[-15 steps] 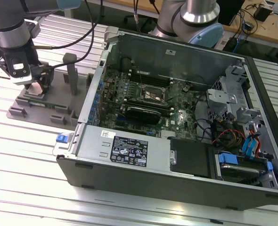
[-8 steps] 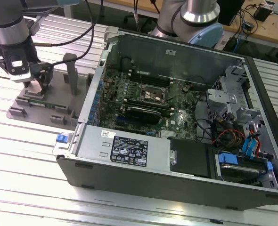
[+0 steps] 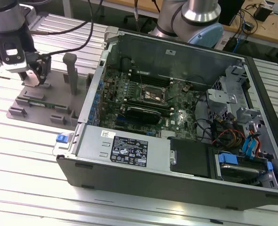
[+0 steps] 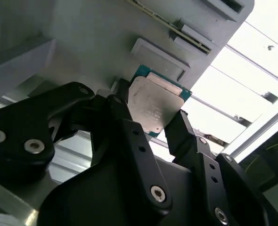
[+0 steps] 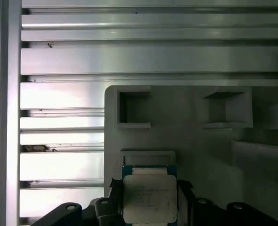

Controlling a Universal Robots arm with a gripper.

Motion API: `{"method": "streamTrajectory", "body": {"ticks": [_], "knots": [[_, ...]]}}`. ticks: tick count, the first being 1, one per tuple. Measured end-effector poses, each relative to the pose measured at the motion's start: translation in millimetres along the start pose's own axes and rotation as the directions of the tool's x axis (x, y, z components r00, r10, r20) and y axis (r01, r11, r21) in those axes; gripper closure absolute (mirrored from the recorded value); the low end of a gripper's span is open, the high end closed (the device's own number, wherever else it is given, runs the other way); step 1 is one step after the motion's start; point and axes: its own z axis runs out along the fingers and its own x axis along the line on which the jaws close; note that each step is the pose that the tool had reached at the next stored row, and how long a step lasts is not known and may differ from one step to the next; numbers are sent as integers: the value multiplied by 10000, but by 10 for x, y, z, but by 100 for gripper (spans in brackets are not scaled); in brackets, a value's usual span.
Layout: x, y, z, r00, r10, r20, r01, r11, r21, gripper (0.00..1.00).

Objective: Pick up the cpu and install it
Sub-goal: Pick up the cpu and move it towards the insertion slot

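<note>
The cpu (image 4: 157, 104) (image 5: 150, 197), a small flat square chip with a silvery metal top plate and a thin green edge, is clamped on two opposite sides by the black-fingered gripper (image 4: 152, 109) (image 5: 150, 190) (image 3: 35, 75). It is over the grey plastic parts fixture (image 3: 44, 101) (image 5: 191, 141) on the ribbed aluminium table (image 3: 26, 155). This is at the exterior view's left, well apart from the open black computer case (image 3: 129, 150).

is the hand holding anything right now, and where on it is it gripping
The hand holds the cpu, with its two fingers pressed against the chip's two opposite side edges.
</note>
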Motion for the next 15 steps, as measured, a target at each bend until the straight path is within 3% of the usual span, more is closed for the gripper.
{"method": "streamTrajectory", "body": {"ticks": [3, 8, 15], "knots": [[-4, 15, -198, 10000, 0, -1, 0, 10000, 20, 45], [-12, 59, -622, 10000, -1, 2, 1, 10000, 70, 45], [-19, 83, -928, 10000, -3, 1, 3, 10000, 84, 45]]}}
